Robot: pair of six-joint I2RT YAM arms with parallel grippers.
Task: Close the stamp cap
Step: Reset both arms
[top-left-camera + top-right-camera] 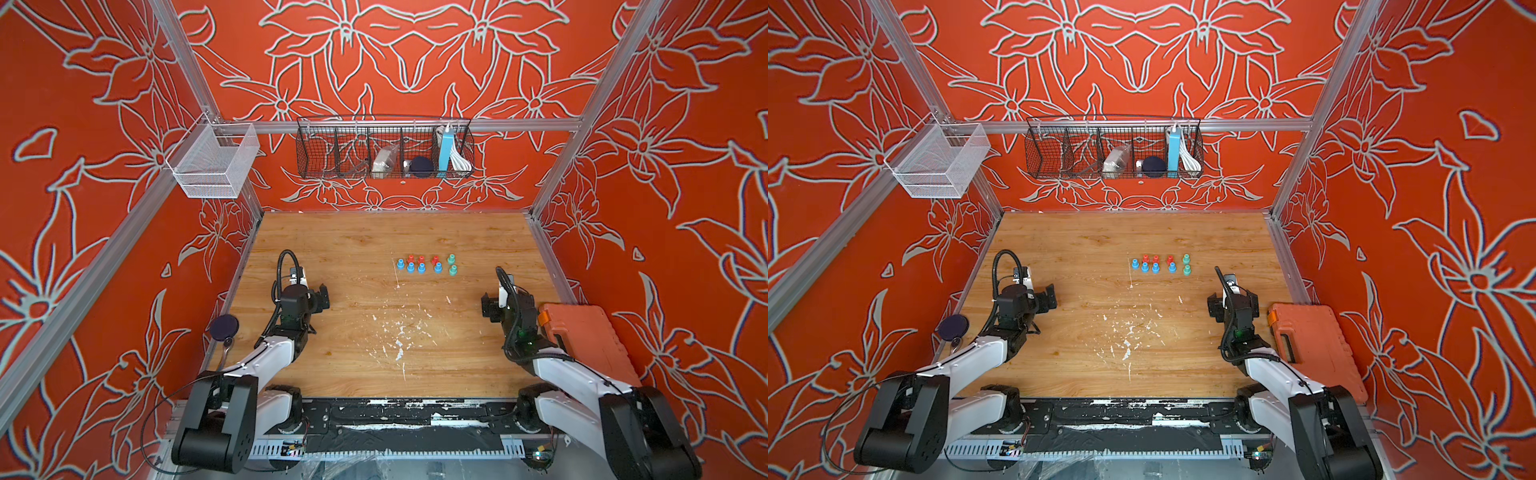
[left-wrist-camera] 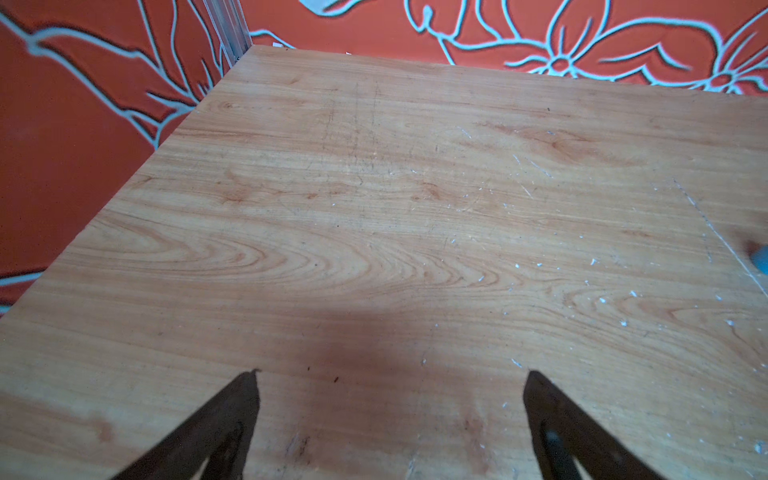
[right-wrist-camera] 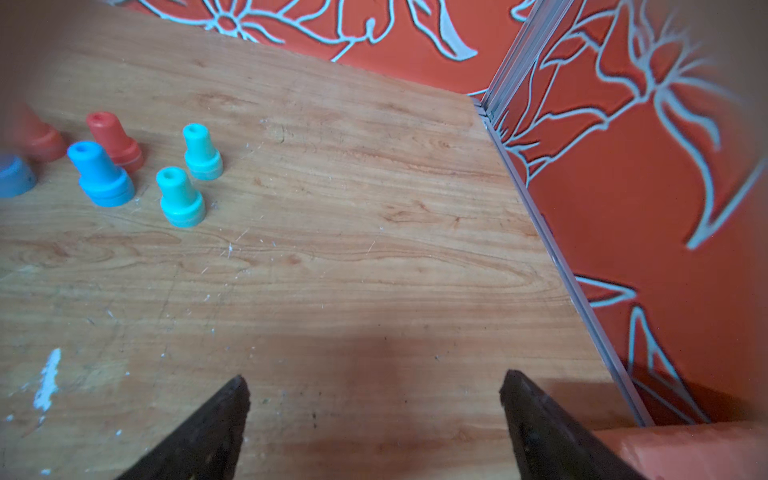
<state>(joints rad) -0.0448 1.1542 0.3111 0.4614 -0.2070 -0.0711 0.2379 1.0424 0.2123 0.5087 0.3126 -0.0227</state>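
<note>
White wire-mesh basket (image 1: 214, 166) hangs on the left wall rail. A dark round disc (image 1: 224, 326) sits by the left edge of the wooden worktop (image 1: 374, 241). Left arm (image 1: 270, 353) is over the near-left worktop, with the left jaws wide apart and nothing between them. The left wrist view shows both dark fingertips (image 2: 232, 415) above bare wood.

Black wire basket (image 1: 328, 149) hangs on the back wall rail, with a blue box (image 1: 444, 147) and a white cable (image 1: 457, 160) at its right end.

Small plastic stamps (image 1: 426, 264) stand upright in a tight cluster right of centre, toward the back of the worktop: four blue, three red, and two teal stamps (image 3: 182, 197) at the right end. Can't tell at this size which caps are on. Both arms are well apart from the cluster.

Right arm (image 1: 561, 374) is near-right — right jaws also wide apart, empty, over bare wood. Orange plastic case (image 1: 590, 332) lies flat just beside it, against the right wall.
</note>
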